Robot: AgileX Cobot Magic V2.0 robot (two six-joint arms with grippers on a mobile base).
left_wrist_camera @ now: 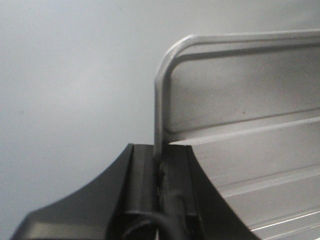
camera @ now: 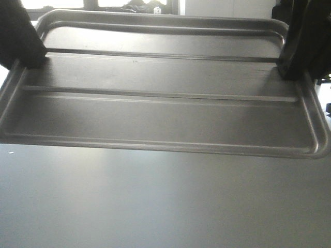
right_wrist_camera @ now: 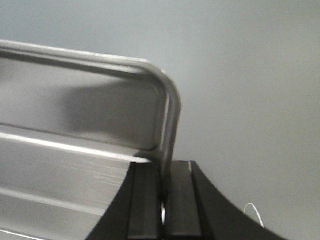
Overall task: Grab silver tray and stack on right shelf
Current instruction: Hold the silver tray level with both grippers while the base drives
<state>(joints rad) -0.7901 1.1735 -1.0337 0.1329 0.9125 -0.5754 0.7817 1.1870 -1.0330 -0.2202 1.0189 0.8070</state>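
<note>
Nearest, a plain grey flat worktop (camera: 155, 206). Over it hangs the shiny, shallow, rectangular silver tray (camera: 165, 113), two long ridges across its floor, one long side toward the camera. The black left tool (left_wrist_camera: 160, 175) is clenched on the tray's left short rim. The black right tool (right_wrist_camera: 165, 187) is clenched on the opposite rim. Beyond the far rim, bright window panes (camera: 103, 4).

Silver tray (camera: 165, 111) is seen as shiny silver-grey, w/ two long parallel ridges lining its floor; left gripper (left_wrist_camera: 160, 175) & right gripper (right_wrist_camera: 165, 187) are shown matt black; surface (camera: 155, 206) is rendered plain dull grey.
</note>
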